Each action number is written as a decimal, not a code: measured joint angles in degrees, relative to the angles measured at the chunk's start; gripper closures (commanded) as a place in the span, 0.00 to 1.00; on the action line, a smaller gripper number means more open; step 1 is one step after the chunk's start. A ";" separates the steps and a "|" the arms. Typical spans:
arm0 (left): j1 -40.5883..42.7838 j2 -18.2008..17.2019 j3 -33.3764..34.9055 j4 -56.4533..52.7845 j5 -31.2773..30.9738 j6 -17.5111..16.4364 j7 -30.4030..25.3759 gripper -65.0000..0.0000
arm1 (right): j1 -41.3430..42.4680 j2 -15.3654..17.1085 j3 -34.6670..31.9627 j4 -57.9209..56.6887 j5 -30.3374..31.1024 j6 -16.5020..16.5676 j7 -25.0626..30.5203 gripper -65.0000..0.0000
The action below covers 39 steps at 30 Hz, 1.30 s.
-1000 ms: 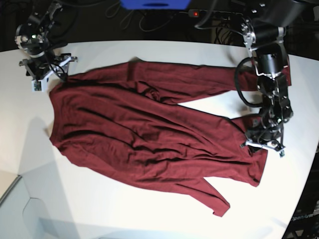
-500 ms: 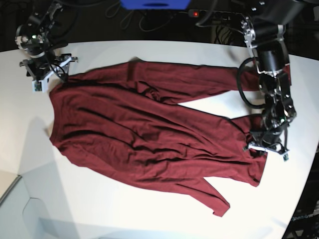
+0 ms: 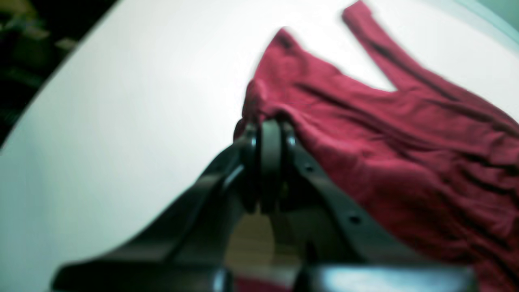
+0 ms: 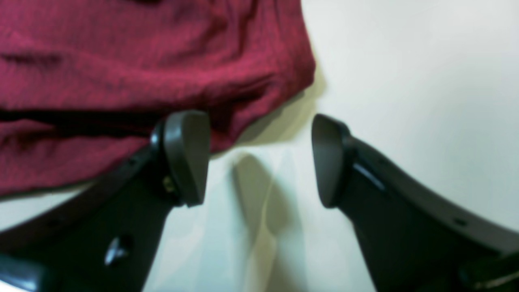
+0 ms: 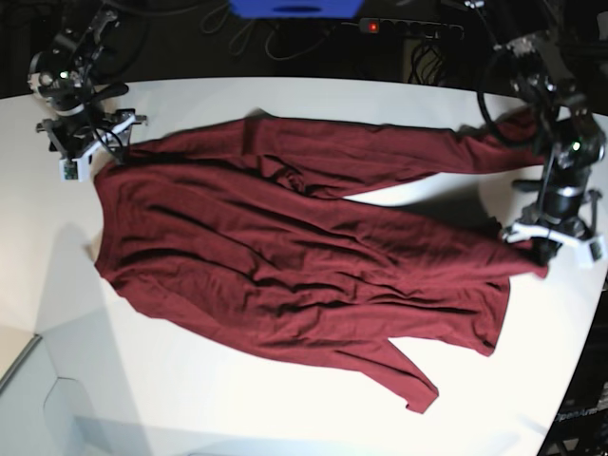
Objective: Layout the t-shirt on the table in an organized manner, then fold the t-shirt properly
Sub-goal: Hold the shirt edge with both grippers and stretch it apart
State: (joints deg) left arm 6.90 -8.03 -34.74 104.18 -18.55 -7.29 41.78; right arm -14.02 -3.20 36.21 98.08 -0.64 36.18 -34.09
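My left pincer (image 3: 271, 134) is pressed together, pinching a corner of the t-shirt (image 5: 285, 256) between its pads; in the base view that pincer (image 5: 554, 242) sits near the right edge of the table (image 5: 285, 418), and the cloth runs out to it in a stretched point. From my left wrist the t-shirt (image 3: 385, 138) climbs over the tips of the pads and spreads away to the right, with a sleeve reaching toward the upper right over the white table (image 3: 121, 121). My right pincer (image 4: 259, 162) is spread wide, holding nothing, its two pads standing apart above bare table (image 4: 405, 81); one pad (image 4: 186, 154) lies just against the rounded edge of the t-shirt (image 4: 142, 69), though I cannot tell whether it touches. In the base view this pincer (image 5: 81, 142) is near the far left corner of the table, beside the shirt's upper left corner. The t-shirt lies wrinkled across the middle of the table, one sleeve along the far edge toward the right, the other pointing toward the near edge.
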 measured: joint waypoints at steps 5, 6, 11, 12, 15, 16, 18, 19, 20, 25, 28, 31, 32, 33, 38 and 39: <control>5.88 0.00 -3.52 1.51 -0.07 -0.07 2.01 1.00 | 0.17 0.02 0.00 0.00 -0.07 0.00 0.22 0.40; 7.15 0.09 -3.89 1.31 0.00 -0.04 2.08 1.00 | 0.17 0.02 0.00 0.07 0.00 0.00 0.24 0.40; 12.50 0.17 -4.13 -0.24 -0.02 -0.04 2.16 1.00 | 1.46 0.04 0.26 0.17 -0.35 0.00 -0.13 0.40; 12.79 0.13 -4.11 -0.94 -0.07 -0.02 2.16 1.00 | 1.75 0.02 0.20 0.24 -0.17 0.00 0.00 0.40; 12.26 0.15 -4.11 -3.67 -0.22 -0.07 1.75 1.00 | 1.75 0.02 -0.26 0.39 -0.17 0.02 0.13 0.40; 12.20 0.11 -4.11 -4.63 -0.15 -0.07 1.62 1.00 | 1.70 0.00 -0.26 0.74 -0.22 0.92 -0.55 0.40; 12.28 0.13 -4.11 -6.25 0.02 -0.04 1.70 1.00 | 1.57 -0.13 -0.92 2.19 -0.57 2.56 -0.66 0.40; 12.31 0.15 -4.11 -6.82 -0.04 -0.04 1.81 1.00 | 1.57 -0.13 -1.66 2.89 -0.44 3.02 -0.52 0.40; 12.26 0.22 -4.11 -7.06 -0.07 -0.02 1.84 1.00 | 1.60 -0.13 -2.80 3.30 -0.42 3.02 -0.15 0.40; 10.21 -0.22 -4.17 -7.10 -0.24 -0.07 1.60 1.00 | 2.60 -0.42 -4.22 1.77 0.02 3.43 -0.24 0.40; 10.49 -0.50 -4.37 -7.13 -0.04 -0.02 1.64 1.00 | 5.55 0.17 -4.09 -3.32 -0.35 3.45 -0.52 0.40; 9.51 -0.35 -4.76 -7.15 0.04 -0.04 2.23 1.00 | 7.76 2.25 -4.11 -8.57 0.11 3.67 0.11 0.40; 8.94 -0.35 -5.51 -7.19 -0.07 -0.07 2.14 1.00 | 8.33 3.37 -4.09 -10.40 0.00 3.67 0.66 0.40; 8.09 -0.37 -6.69 -7.19 -0.42 -0.24 2.08 1.00 | 8.72 4.63 -3.91 -12.35 0.57 3.65 2.21 0.40; 4.83 -0.33 -10.56 -10.88 0.09 -0.17 2.45 1.00 | 13.25 9.62 -3.82 -20.92 2.10 1.33 4.28 0.40; 4.13 -0.26 -10.88 -11.65 0.04 -0.24 2.64 1.00 | 13.97 10.14 -3.89 -21.79 2.05 1.27 4.35 0.40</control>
State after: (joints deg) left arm 11.03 -8.29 -45.63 92.53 -18.50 -7.53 44.42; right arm -0.05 6.94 32.32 76.29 1.41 37.45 -29.74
